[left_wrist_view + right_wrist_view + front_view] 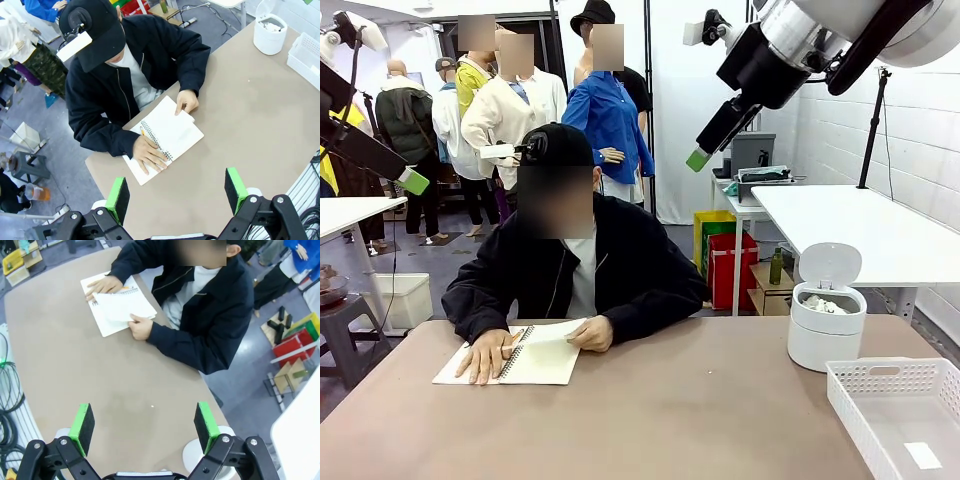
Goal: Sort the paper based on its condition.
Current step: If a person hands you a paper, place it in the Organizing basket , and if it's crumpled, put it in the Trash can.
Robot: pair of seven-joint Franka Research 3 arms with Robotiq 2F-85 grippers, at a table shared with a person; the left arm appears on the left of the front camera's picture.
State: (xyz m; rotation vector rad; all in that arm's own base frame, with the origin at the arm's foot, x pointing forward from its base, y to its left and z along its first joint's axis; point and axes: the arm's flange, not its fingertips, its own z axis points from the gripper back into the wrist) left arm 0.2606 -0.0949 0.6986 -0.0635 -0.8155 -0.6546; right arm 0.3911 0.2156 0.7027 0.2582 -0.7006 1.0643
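**Both claws wide and empty, paper well below them**

Your left claw (177, 192) and right claw (144, 425) are spread as far as they go. Nothing sits between the green pads, and both hang high above the table (700, 420).

In the front view, crumpled lumps (825, 303) sit inside the small white bin (823, 345) at right of centre, with its lid up. One flat slip (923, 455) lies on the floor of the white basket (855, 420) in the lower right corner. At centre left, the person's hand (592, 333) lifts a page (555, 335) over the spiral notebook (545, 368). You cannot tell whether that page is torn free.

Expect all of this paper to be very light and soft. A lump will likely give under the pads, so pinch it gently across its bulk. A flat slip hugs the surface, so take it by a raised edge.

In the left wrist view the notebook lies mid-frame above the pads, and the bin and basket are in the upper right corner. In the right wrist view the notebook sits upper left. All of it is well apart from either claw.
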